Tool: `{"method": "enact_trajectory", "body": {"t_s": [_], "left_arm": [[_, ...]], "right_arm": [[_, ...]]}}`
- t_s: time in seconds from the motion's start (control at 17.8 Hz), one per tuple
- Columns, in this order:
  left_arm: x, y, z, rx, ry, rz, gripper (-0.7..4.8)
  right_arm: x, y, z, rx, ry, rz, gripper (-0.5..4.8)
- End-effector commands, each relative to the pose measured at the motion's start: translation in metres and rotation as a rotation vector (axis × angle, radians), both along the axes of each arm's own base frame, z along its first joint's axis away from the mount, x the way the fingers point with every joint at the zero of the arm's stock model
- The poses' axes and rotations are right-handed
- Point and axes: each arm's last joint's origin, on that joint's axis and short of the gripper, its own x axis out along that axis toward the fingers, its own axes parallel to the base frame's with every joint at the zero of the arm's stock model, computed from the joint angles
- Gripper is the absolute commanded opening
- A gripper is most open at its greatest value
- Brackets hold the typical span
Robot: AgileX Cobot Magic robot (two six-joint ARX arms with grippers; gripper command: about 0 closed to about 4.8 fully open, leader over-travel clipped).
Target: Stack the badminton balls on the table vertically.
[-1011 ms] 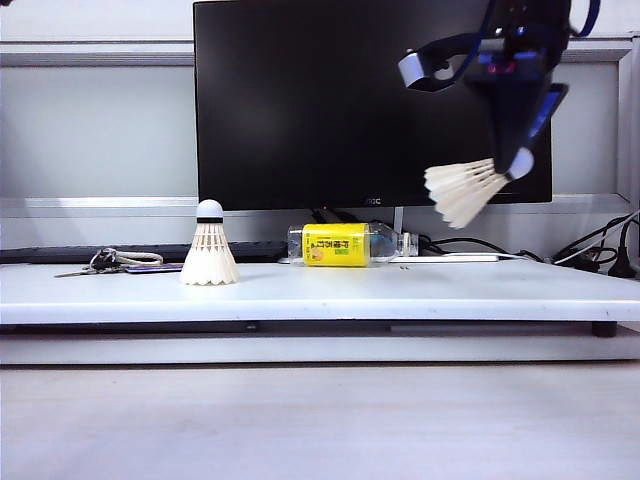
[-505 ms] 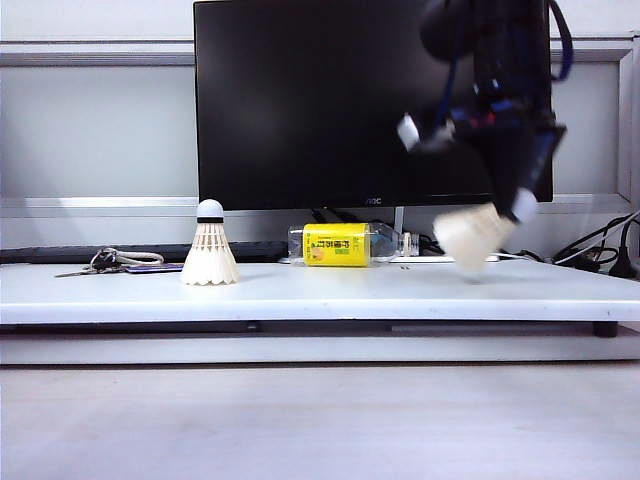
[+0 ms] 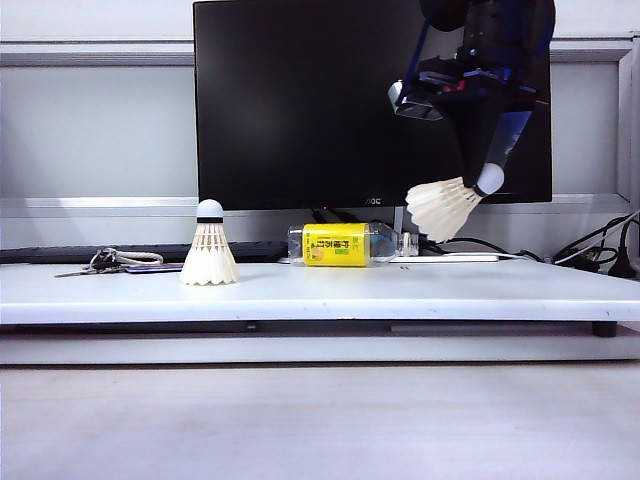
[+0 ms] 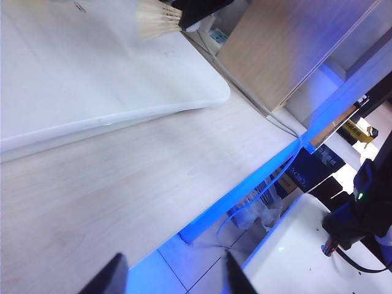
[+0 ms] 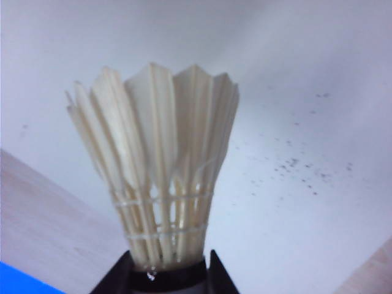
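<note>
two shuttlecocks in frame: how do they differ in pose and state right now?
Standing shuttlecock rests on the table, left side, cork up, skirt down; held shuttlecock is in the air on the right, tilted, skirt down-left. The standing one is untouched; the held one is clamped at the cork by the right gripper. The left gripper is open, off past the table's edge. Both are cream feather cones with white corks.

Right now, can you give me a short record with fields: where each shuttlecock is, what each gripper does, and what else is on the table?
standing shuttlecock: upright on table, left side, cork up
held shuttlecock: in the air above table, right side, tilted, feathers down-left
right gripper: jaws shut on the held shuttlecock's cork
left gripper: jaws apart, empty, off the table
bottle: lying, middle back
keys: far left
</note>
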Motion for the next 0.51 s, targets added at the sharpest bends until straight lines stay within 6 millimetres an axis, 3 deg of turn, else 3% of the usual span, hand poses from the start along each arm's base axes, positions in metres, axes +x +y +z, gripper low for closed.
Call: {"method": "enact_trajectory", "body": {"t_s": [0.06, 0.28, 0.51], "left_arm": [[0.000, 0.000, 0.003, -0.012, -0.017, -0.008, 2.06], [0.000, 0.000, 0.001, -0.002, -0.006, -0.008, 2.06], [0.000, 0.000, 0.000, 0.005, 0.006, -0.007, 2.06]], "right_arm": [[0.000, 0.000, 0.003, -0.002, -0.021, 0.000, 1.34], [0.006, 0.003, 0.000, 0.011, -0.051, 0.000, 1.34], [0.026, 0.013, -0.035, 0.047, 0.035, -0.069, 1.34]]}}
